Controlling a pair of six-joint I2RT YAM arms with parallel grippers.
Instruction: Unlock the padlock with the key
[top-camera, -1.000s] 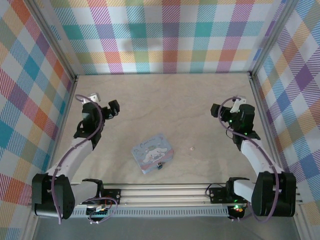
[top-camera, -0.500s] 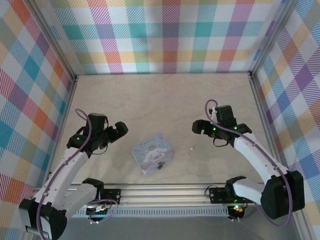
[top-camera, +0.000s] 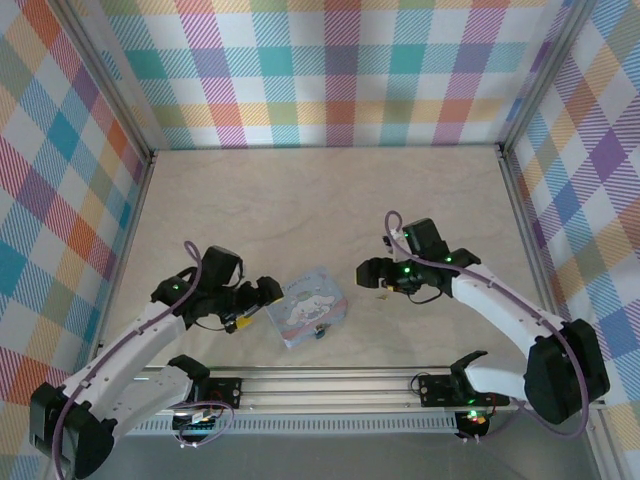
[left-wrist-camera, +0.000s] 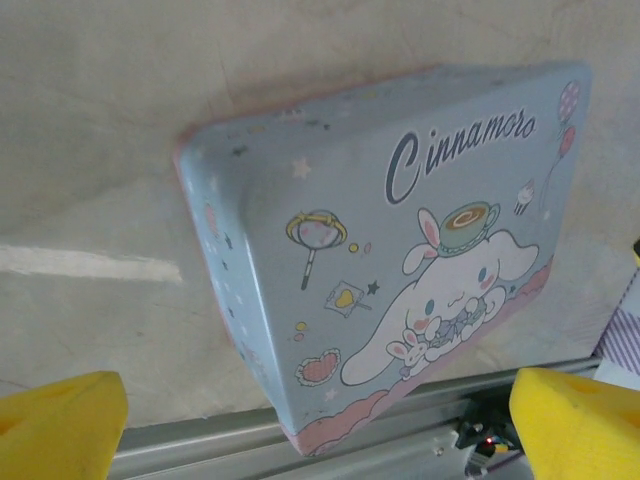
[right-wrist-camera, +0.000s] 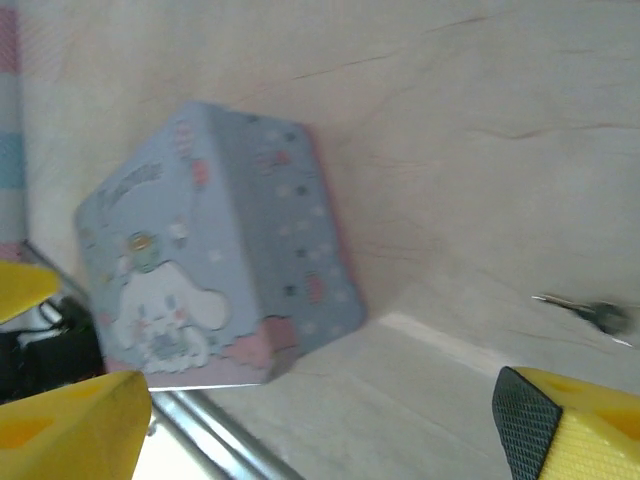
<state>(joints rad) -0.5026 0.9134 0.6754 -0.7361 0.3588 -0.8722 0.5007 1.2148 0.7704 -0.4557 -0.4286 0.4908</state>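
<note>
The padlock (top-camera: 320, 331) is a tiny dark speck hanging at the near edge of the pale-blue cartoon tin box (top-camera: 307, 305). In the right wrist view the key (right-wrist-camera: 590, 312) lies flat on the table, small and silvery, to the right of the box (right-wrist-camera: 215, 250). My left gripper (top-camera: 268, 296) sits just left of the box, open, and the box lid (left-wrist-camera: 400, 240) lies ahead of its yellow pads (left-wrist-camera: 60, 425). On the box's right my right gripper (top-camera: 366, 274) hovers open over the table, its pads (right-wrist-camera: 575, 425) wide apart and holding nothing.
An aluminium rail (top-camera: 330, 385) runs along the near table edge just in front of the box. Checked walls (top-camera: 330, 70) close in the back and both sides. Bare beige tabletop (top-camera: 320, 200) stretches behind the box.
Both arms have swung inward and down from the sides of the table towards the box. The left gripper now reaches the box's left side, the right one the spot beside the key.
</note>
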